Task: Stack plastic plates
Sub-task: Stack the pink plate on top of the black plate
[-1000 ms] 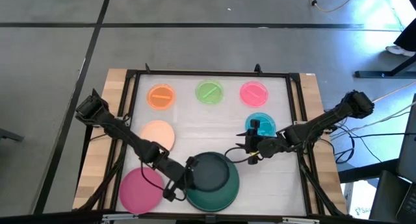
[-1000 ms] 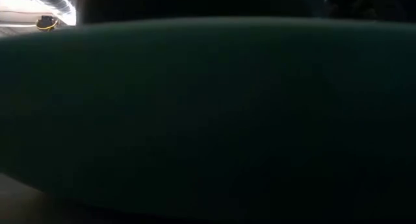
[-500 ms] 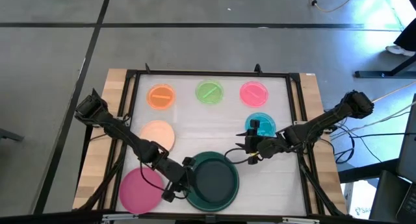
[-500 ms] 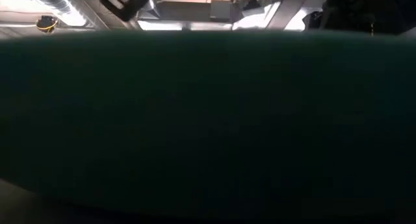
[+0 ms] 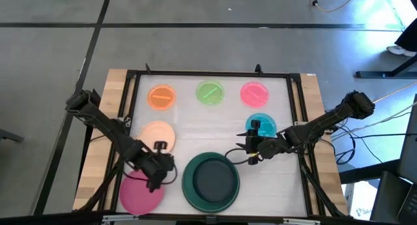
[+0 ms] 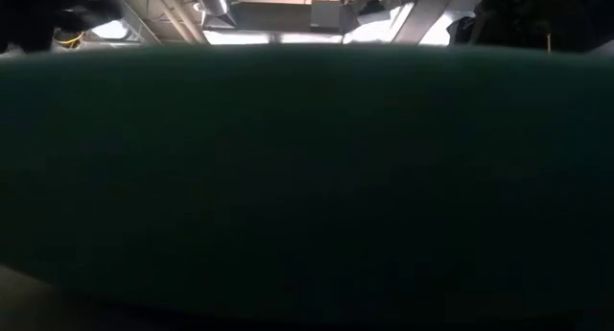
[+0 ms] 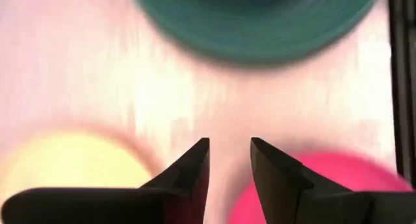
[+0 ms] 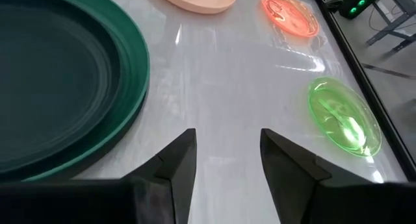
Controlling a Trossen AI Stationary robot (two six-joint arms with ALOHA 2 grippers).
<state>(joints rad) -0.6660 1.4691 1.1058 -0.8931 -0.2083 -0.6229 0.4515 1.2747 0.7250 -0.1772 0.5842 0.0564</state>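
Observation:
A large dark green plate (image 5: 210,182) lies flat near the table's near edge with a black plate (image 5: 213,179) lying in it; its wall (image 6: 307,177) fills the low view. The magenta plate (image 5: 138,192) and peach plate (image 5: 156,134) lie to its left. Small orange (image 5: 161,96), green (image 5: 210,92) and pink (image 5: 254,92) plates line the far side. The teal plate (image 5: 262,124) is partly hidden by my right arm. I see no grey plate. My left gripper (image 5: 166,169) (image 7: 229,162) hangs open between the peach and magenta plates. My right gripper (image 5: 241,151) (image 8: 224,152) is open, right of the green plate.
A black frame (image 5: 130,78) borders the white table top. Bare table lies in the middle (image 5: 208,130), between the row of small plates and the dark green plate. Cables run off the right arm.
A second ago my left gripper held the black plate tilted over the dark green plate by its left rim. The plate has come down flat into the dark green plate. The left gripper has come off it and drawn back toward the table's left. The right arm kept still.

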